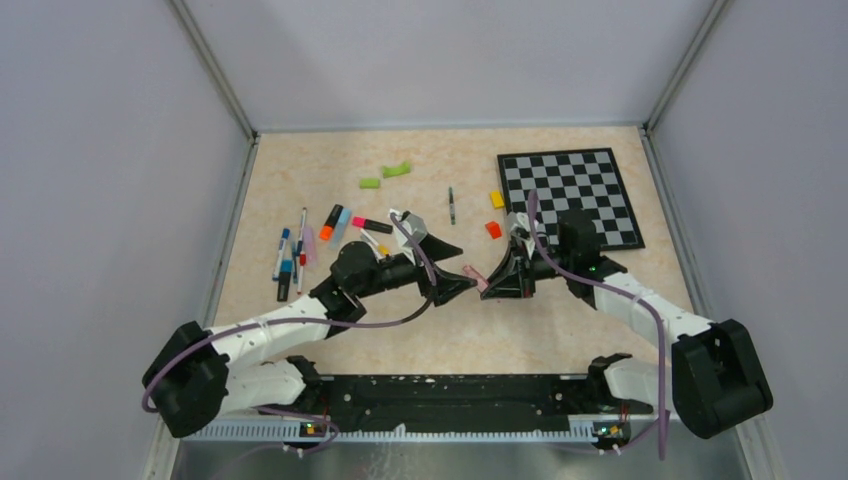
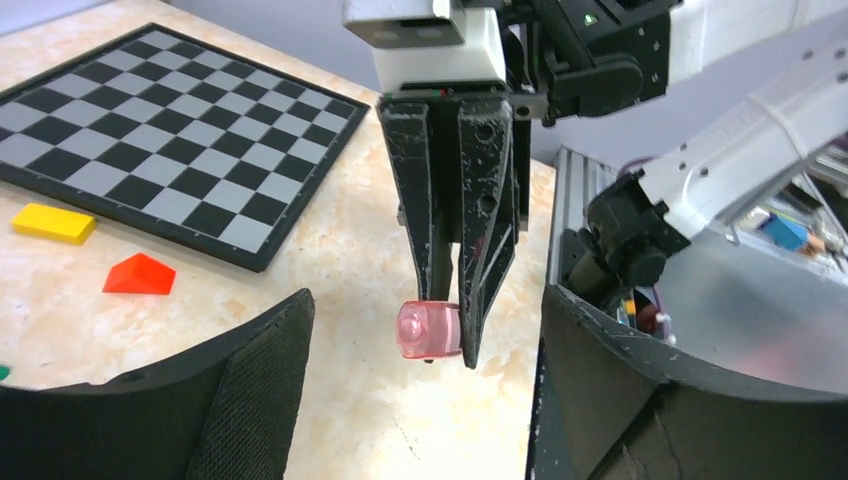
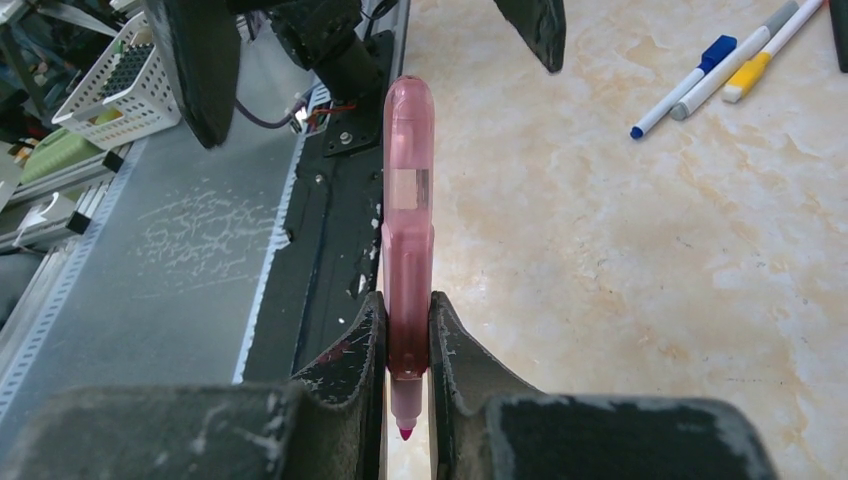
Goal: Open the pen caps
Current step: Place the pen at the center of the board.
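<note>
Off the near rail point(image 1: 450, 395), elbows bent, angled inward to meet mid-table: left gripper point(image 1: 466, 268) spread wide, right gripper point(image 1: 489, 279) pinching a pink pen point(image 1: 478, 280). From the left wrist, rough black pads point(image 2: 250, 400) flanking that pen's rounded, translucent end; chessboard point(image 2: 150, 120) behind. From the right wrist, glossy barrel clamped between scuffed fingers point(image 3: 345, 370), nib point(image 3: 405, 430) nearest; loose pens point(image 3: 700, 85) upper right.

We've got the pen point(image 3: 407, 200) sitting in the right claw point(image 1: 495, 279), sticking out toward the left claw point(image 1: 458, 270), which faces it. Board point(image 1: 570, 195) behind-right of the right claw, two blocks point(image 1: 493, 229) behind it, just left of the board. Loose pens point(image 1: 293, 252) well left of the left claw.
</note>
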You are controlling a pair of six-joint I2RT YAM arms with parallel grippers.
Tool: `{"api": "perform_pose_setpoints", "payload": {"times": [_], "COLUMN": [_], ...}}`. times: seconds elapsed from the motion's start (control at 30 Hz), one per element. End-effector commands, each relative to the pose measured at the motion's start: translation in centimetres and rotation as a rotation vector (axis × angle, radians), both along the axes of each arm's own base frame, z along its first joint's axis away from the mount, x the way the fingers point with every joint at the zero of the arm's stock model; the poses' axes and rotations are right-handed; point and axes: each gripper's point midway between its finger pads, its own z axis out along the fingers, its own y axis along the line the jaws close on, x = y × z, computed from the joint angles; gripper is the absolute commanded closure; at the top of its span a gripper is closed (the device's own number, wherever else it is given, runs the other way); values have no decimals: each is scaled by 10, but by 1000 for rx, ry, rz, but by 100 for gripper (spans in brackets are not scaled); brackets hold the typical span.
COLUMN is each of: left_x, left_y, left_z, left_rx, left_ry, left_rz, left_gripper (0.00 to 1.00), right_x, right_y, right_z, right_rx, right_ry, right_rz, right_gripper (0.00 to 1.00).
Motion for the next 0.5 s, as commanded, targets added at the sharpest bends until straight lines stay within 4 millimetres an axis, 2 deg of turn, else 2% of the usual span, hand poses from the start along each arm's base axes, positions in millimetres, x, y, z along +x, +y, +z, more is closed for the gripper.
{"api": "perform_pose_setpoints", "payload": {"times": [0.0, 0.03, 0.07, 0.3, 0.4, 0.47], "left_x": [25, 33, 41, 68, 79, 86], "left_y": [24, 33, 43, 104, 120, 128], "left_z": [11, 11, 11, 20, 19, 9], "left_rx": [24, 38, 57, 184, 300, 406], "left_ry": [-16, -4, 0, -13, -69, -90], "left_rz": [188, 250, 308, 510, 562, 586], "left_gripper": [9, 3, 1, 1, 1, 1], "right_x": [17, 25, 34, 106, 144, 161], "right_y": [-1, -3, -6, -16, -15, -12], "right_z": [14, 14, 12, -5, -11, -21], "right_rx": [5, -9, -28, -198, -261, -312], "right_ry": [-90, -91, -96, -40, 27, 110], "right_rz": [-39, -75, -120, -408, -526, -592], "right_gripper": [100, 100, 100, 100, 100, 100]}}
